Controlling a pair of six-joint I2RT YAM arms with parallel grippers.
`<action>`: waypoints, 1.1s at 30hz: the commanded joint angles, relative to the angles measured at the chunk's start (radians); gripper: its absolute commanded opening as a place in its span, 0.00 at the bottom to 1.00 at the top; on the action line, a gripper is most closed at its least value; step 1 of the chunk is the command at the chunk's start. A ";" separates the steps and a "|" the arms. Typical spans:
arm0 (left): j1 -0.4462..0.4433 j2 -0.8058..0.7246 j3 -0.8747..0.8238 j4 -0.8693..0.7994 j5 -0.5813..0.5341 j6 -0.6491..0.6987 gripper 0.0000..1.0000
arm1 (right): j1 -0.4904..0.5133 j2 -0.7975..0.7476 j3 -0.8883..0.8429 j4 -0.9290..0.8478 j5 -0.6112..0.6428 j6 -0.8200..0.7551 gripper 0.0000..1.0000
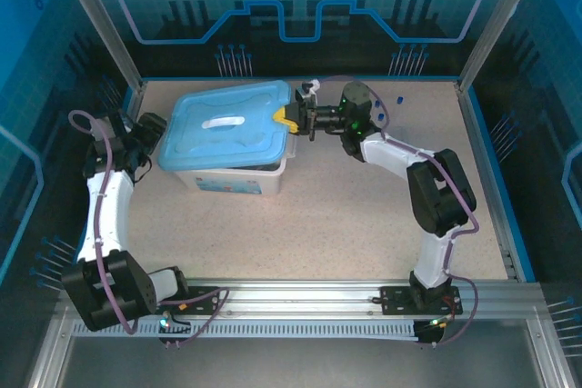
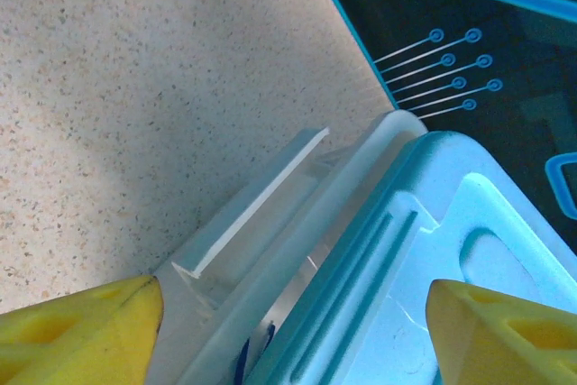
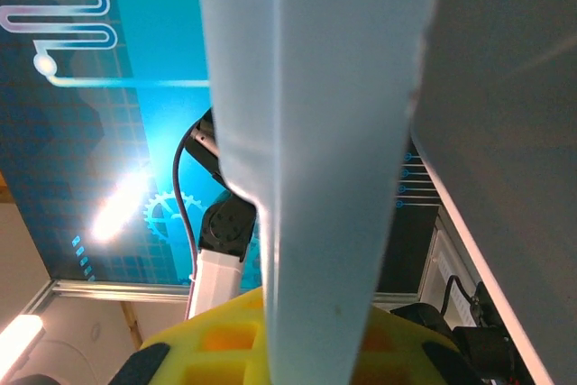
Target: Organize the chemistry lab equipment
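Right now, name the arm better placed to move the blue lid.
Right, probably: the right gripper is shut on the lid edge. The left gripper hangs open at the tub corner, holding nothing.

I see even, cyan-tinted light; on the right wrist, lamp glare at eight o'clock, the lid (image 3: 315, 132) blurred.

A white tub (image 1: 232, 181) and its light-blue lid (image 1: 200, 138)
The lid lies crooked on the tub, on a speckled table (image 1: 318, 215).
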 commanded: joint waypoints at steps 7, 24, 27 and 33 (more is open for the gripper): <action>-0.033 -0.017 -0.035 -0.063 -0.004 0.036 0.77 | 0.007 0.058 0.024 0.120 -0.008 0.044 0.08; -0.089 -0.038 -0.095 -0.073 -0.027 0.040 0.77 | -0.007 0.077 0.007 0.119 0.016 0.026 0.08; -0.097 -0.037 -0.101 -0.073 -0.029 0.038 0.77 | -0.005 0.080 0.011 0.099 0.023 0.011 0.08; -0.099 -0.051 -0.108 -0.076 -0.041 0.036 0.77 | 0.001 0.091 0.036 0.092 0.040 0.001 0.08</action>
